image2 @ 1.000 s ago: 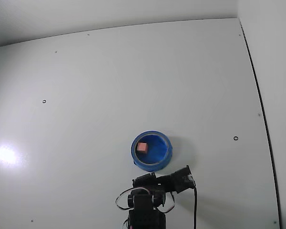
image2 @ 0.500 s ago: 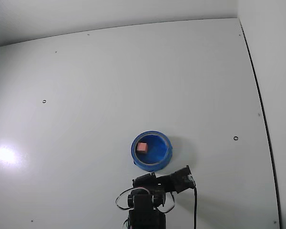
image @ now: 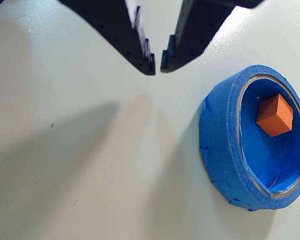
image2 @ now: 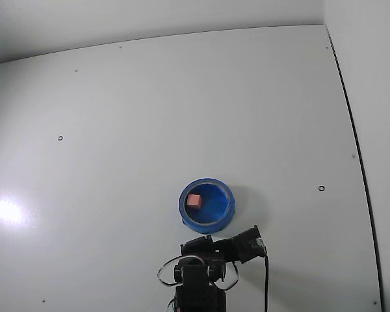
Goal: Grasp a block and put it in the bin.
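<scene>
While lying inside the bin [image: 225, 145], against the blue floor near the far wall in the wrist view, the block [image: 275, 115] touches no finger. In the fixed view, same block [image2: 194, 201] toward the left half of the bin [image2: 211, 225], on the white table [image2: 182, 117]. Gripper [image: 157, 66] empty, off to the left of the bin in the wrist view, tips nearly together with only a thin slit between. Arm [image2: 211, 260] just below the bin in the fixed view.

You won't find any readable txt, labels, brands, nos. or signs here, in wrist or fixed view.
</scene>
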